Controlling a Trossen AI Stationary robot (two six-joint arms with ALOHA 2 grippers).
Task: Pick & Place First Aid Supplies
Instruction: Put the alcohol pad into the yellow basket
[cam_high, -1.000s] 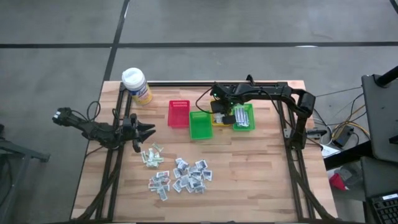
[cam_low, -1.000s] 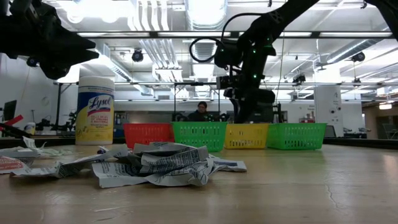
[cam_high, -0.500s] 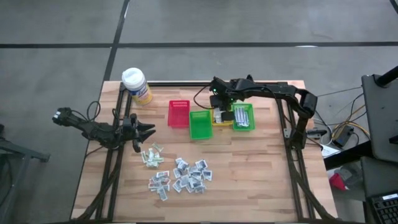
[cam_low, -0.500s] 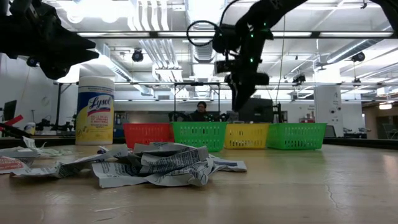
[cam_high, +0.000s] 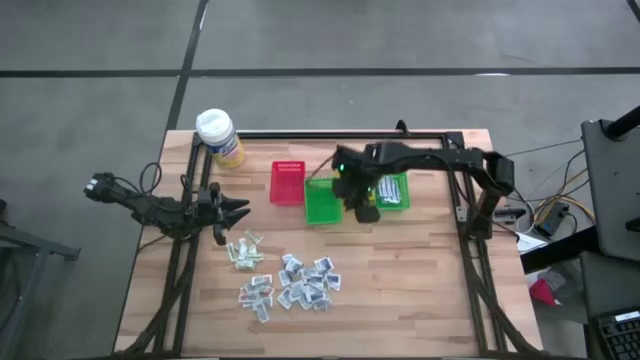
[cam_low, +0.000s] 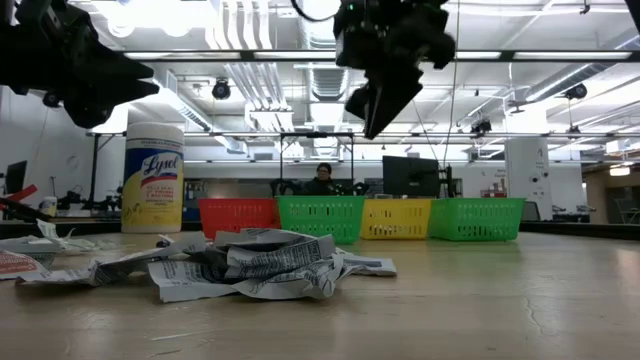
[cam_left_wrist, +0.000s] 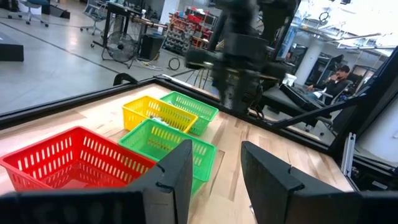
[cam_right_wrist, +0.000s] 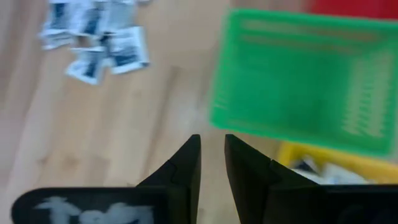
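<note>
From above, your right gripper (cam_high: 362, 207) hangs over the yellow plastic basket's front edge; its wrist view shows the fingers (cam_right_wrist: 187, 163) narrowly parted, pinching nothing. Your left gripper (cam_high: 243, 208) waits beside the scattered white first aid packets (cam_high: 290, 281) on the wooden table (cam_high: 420, 290), fingers (cam_left_wrist: 176, 173) spread. Only the wrist view shows packets in the yellow basket (cam_right_wrist: 323, 167), blurred.

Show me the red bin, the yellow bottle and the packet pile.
red bin (cam_high: 287, 182), high view, its middle
yellow bottle (cam_high: 216, 127), high view, white cap
packet pile (cam_high: 300, 281), high view, pile centre
</note>
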